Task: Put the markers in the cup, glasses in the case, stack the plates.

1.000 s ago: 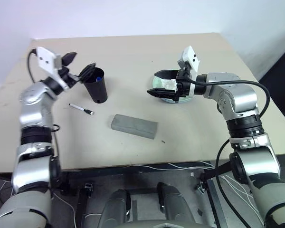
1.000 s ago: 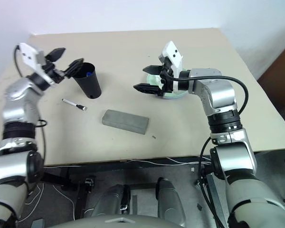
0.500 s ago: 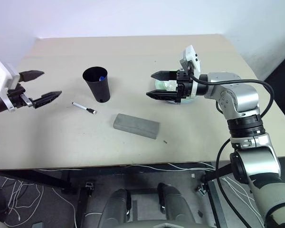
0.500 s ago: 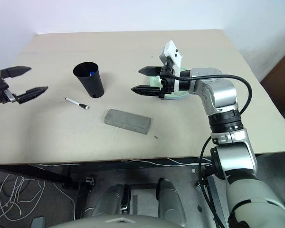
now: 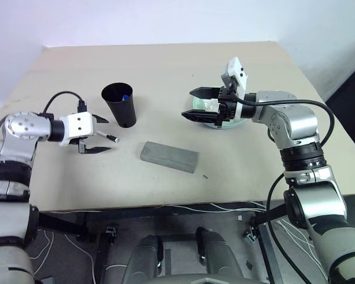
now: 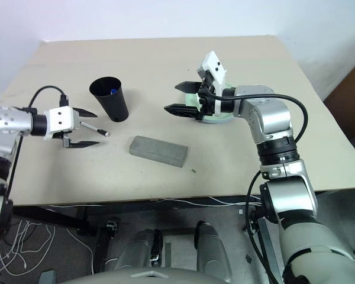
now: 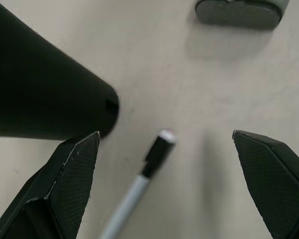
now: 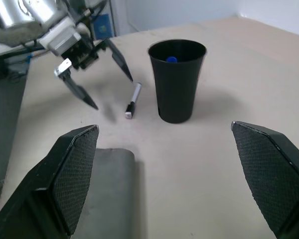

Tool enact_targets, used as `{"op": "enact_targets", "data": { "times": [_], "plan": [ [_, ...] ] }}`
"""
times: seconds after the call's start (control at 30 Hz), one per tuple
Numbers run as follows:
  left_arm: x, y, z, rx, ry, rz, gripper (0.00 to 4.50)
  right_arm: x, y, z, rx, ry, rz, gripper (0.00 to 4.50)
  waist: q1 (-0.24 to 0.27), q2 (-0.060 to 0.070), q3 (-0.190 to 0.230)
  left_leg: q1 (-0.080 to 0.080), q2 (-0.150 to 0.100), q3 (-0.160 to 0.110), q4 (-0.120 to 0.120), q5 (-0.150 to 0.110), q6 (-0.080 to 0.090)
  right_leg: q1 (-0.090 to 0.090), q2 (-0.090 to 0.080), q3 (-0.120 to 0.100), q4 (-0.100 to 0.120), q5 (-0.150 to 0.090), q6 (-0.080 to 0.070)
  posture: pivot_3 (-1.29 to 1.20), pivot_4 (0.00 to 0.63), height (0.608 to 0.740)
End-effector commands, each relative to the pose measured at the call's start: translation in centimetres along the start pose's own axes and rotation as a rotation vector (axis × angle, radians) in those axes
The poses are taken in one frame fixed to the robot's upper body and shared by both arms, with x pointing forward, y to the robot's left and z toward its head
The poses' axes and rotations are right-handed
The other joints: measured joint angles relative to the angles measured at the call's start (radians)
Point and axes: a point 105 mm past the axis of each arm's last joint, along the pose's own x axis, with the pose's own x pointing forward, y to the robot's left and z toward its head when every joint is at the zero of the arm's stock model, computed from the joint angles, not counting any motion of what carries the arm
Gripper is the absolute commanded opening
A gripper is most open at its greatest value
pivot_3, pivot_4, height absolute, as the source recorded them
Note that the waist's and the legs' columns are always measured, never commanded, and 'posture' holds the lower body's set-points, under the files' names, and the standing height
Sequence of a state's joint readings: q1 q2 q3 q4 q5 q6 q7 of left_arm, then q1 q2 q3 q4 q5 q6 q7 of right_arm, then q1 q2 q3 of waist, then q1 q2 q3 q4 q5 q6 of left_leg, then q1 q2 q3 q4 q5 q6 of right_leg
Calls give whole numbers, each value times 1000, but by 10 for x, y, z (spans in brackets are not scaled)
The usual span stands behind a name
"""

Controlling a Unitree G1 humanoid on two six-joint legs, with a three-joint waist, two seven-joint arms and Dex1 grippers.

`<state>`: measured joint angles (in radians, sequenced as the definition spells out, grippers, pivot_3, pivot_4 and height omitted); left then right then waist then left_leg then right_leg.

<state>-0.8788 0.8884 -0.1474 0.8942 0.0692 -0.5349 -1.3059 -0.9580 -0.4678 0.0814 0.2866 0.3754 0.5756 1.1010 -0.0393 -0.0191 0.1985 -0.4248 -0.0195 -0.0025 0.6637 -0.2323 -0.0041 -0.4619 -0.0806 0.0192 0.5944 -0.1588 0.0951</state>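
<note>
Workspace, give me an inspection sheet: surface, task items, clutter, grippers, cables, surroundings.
Surface: beige table, bare between items.
Job's things: black cup upright, blue-capped marker inside; black-capped marker lying flat beside the cup; grey case closed near the front edge; plates under the right gripper, partly hidden; glasses: nothing seen.
Clutter: white tissue on the plates.
Grippers: left gripper open, low, straddling the loose marker; right gripper open above the plates.
Cables: black cable on each arm; loose wires under the table's front edge.
Surroundings: white wall behind; floor with wires at left.
</note>
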Motion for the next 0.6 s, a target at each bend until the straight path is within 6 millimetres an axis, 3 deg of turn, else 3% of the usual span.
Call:
{"op": "enact_targets", "data": {
  "times": [0.03, 0.27, 0.6],
  "plan": [
    [-5, 7, -4, 45, 54, -23, 4473, -10, -2, 13, -40, -27, -34, 4500, -2, 0, 0, 0, 0, 0, 0, 0, 0, 0, 0, 0, 0, 0, 0, 0, 150, 733],
    [0, 2, -19, 71, 181, -117, 4473, -16, -3, 9, -29, -24, -66, 4500, -1, 0, 0, 0, 0, 0, 0, 0, 0, 0, 0, 0, 1, 0, 1, 0, 150, 733],
    [29, 2, -25, 16, 227, -80, 4473, -16, -3, 4, -10, -22, -88, 4500, 17, 0, 0, 1, 0, 0, 2, 0, 0, 1, 0, 0, 2, 0, 1, 0, 150, 733]
  ]
}}
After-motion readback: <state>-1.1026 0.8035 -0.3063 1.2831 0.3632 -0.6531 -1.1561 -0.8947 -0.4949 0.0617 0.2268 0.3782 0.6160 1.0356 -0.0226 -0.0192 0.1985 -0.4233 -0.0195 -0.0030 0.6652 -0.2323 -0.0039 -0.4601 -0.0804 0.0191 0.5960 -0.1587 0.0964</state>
